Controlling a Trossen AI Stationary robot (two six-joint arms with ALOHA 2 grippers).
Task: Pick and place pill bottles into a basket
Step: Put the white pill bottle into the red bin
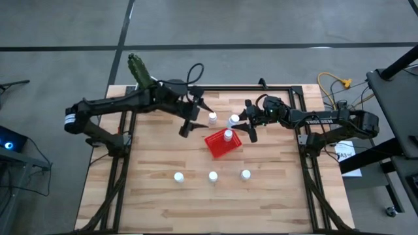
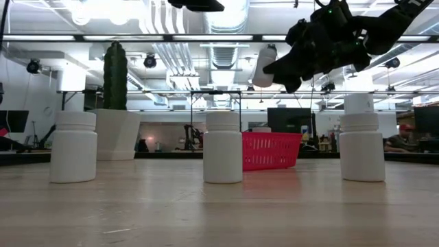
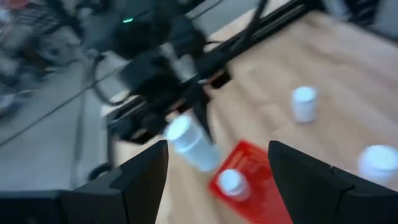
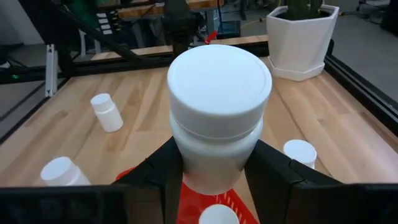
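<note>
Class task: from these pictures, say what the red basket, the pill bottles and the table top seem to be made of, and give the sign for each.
Red basket: probably plastic; a uniform bright red with moulded mesh sides. Pill bottles, such as the one in the right gripper: likely smooth matt white plastic, with plain caps. Table top: wood, by its pale planks and grain lines.

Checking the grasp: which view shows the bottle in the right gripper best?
The right wrist view: the held bottle fills it, clamped between the right gripper. The high view shows its cap and part of its body; the low view shows it tilted, in the air; the left wrist view blurs it.
</note>
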